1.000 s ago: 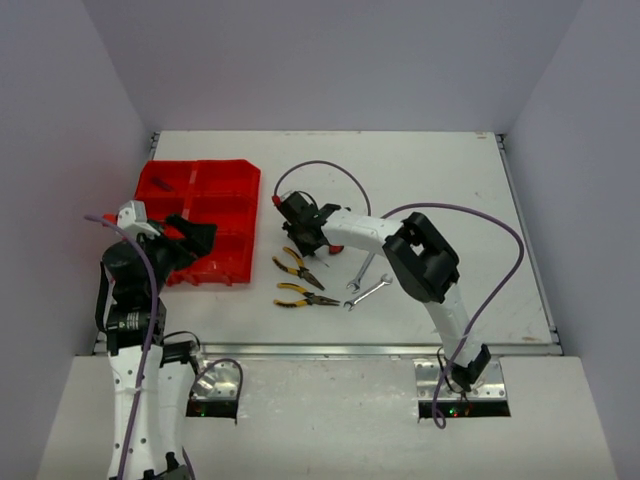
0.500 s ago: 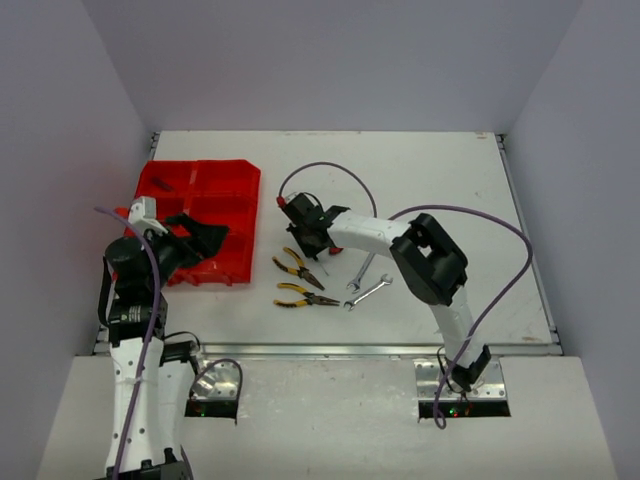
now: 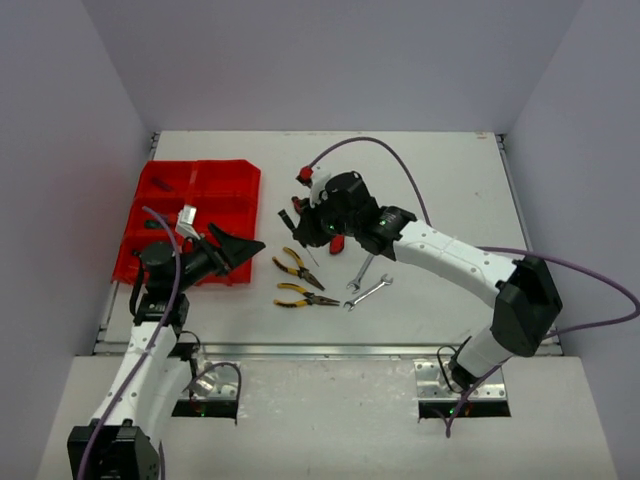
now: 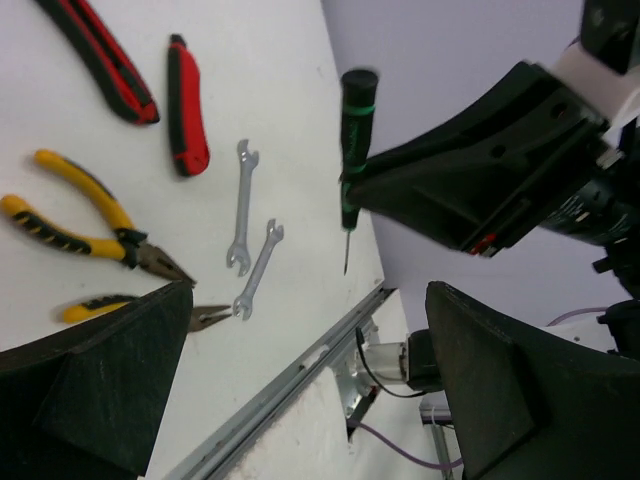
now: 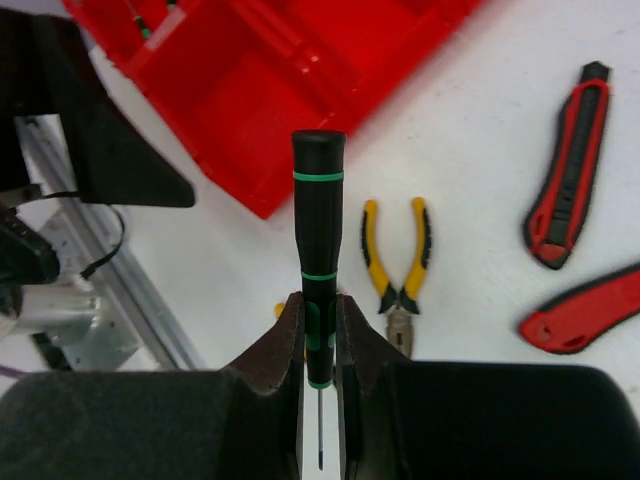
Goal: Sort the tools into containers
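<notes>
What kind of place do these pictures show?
Probably a robot test cell in a lab, not a working shop: a white table boxed in by plain walls, two robot arms mounted at its near edge, pliers and wrenches laid near a red organizer tray.

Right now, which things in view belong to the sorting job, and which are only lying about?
Job:
- black-and-green screwdriver, held in the right fingers
- two yellow-handled pliers
- two red-black utility knives
- two silver wrenches
- red plastic compartment tray

Not the job:
- purple cables
- white table
</notes>
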`<state>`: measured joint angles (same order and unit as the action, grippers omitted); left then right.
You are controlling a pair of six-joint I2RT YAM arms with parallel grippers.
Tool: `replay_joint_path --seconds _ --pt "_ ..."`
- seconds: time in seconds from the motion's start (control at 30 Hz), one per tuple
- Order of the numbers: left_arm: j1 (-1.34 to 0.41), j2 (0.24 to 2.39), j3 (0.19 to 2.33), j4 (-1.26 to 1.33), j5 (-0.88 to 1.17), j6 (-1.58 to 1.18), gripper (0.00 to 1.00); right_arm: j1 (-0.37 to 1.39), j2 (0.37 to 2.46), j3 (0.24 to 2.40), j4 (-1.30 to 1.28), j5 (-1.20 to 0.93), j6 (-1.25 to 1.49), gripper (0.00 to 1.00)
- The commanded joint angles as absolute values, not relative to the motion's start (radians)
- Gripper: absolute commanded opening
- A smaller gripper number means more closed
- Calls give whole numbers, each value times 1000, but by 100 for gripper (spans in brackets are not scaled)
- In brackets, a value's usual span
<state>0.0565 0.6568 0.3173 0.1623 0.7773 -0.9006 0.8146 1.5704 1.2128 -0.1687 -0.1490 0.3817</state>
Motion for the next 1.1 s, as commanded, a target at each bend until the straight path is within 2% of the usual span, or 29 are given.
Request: replay_joint_path --seconds 0.0,0.1,0.23,0.37,0.4,0.43,0.6,0.63,0.67,0.73,0.77,0.8,0.87,0.93,1.07 --pt "-20 715 345 402 770 -986 100 815 1537 1164 -41 -411 477 7" --pt "-28 757 335 441 756 -989 94 816 1533 1161 -13 -487 502 7" --pt "-47 814 336 506 758 -1010 79 818 1530 1147 23 -551 534 8" --pt "-110 832 342 538 727 -1018 68 821 1533 1136 77 -576 558 8" --pt "-126 835 347 545 712 -1017 62 821 1540 1139 85 -580 562 8" --pt "-130 837 348 548 701 -1017 50 821 1549 1146 87 -584 563 8" --pt "-136 840 367 538 690 -1017 3 821 1567 1146 107 -584 575 9" --pt "-137 836 372 527 682 -1014 0 821 1567 1144 107 -575 573 12" --pt "-137 830 381 467 667 -992 0 822 1564 1141 101 -563 567 21" --pt "-131 835 491 255 522 -912 0 820 1549 1134 53 -438 545 80" --pt "-120 848 563 74 426 -836 0 818 1534 1133 4 -346 527 98" --pt "-101 860 616 -123 337 -755 0 815 1515 1128 -55 -271 511 99" --pt "-60 891 761 -296 47 -700 0 779 1481 1090 -102 -101 503 99" --pt "76 906 826 -442 -152 -667 0 729 1427 1034 -149 -45 506 99" --pt "369 1014 918 -533 -246 -645 0 641 1288 889 -192 91 536 99"
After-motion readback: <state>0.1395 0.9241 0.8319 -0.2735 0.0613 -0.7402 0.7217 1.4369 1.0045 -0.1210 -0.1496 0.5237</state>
